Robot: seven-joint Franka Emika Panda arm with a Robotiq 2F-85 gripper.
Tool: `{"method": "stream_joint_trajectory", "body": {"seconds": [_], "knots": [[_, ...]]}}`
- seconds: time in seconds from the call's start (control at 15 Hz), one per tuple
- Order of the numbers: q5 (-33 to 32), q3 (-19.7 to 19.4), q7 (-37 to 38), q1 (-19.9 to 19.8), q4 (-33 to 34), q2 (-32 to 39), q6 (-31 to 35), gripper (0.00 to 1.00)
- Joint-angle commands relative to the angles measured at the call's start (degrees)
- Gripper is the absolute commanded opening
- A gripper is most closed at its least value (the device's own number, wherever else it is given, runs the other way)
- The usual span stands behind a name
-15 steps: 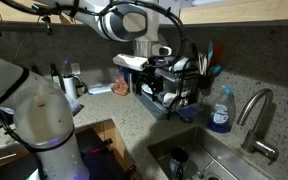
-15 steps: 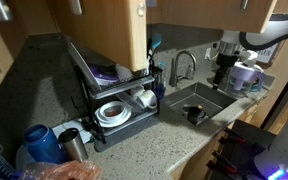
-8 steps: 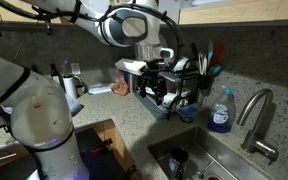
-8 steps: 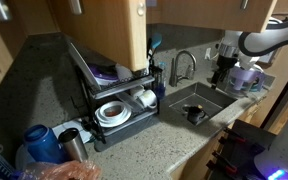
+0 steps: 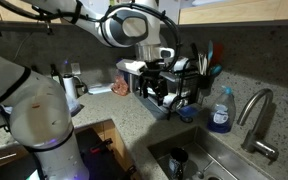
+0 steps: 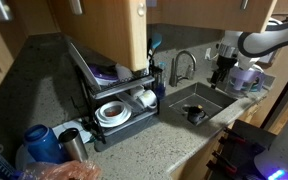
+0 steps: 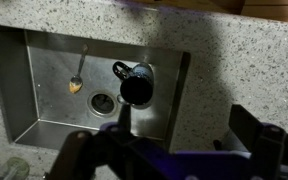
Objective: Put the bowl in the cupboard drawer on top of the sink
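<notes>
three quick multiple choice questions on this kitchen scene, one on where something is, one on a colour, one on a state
1. Where is the black mug?
A. on the dish rack
B. in the sink
C. on the counter

2. What colour is the bottle beside the faucet?
A. blue
B. red
C. yellow

3. How is the gripper?
A. shut on the mug
B. shut on a plate
C. open, holding nothing

Answers: B, the wrist view shows it inside the basin near the drain; A, its body is blue; C, its jaws stand apart with nothing between them.
</notes>
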Motion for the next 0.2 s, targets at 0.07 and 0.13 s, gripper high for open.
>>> {"method": "stream_joint_trajectory", "body": {"seconds": [0.07,0.13], "knots": [[0.12,0.13,-0.07,-0.09,0.11,-0.01,-0.16,1.00],[0.12,0.13,-0.07,-0.09,0.11,-0.01,-0.15,1.00]]}}
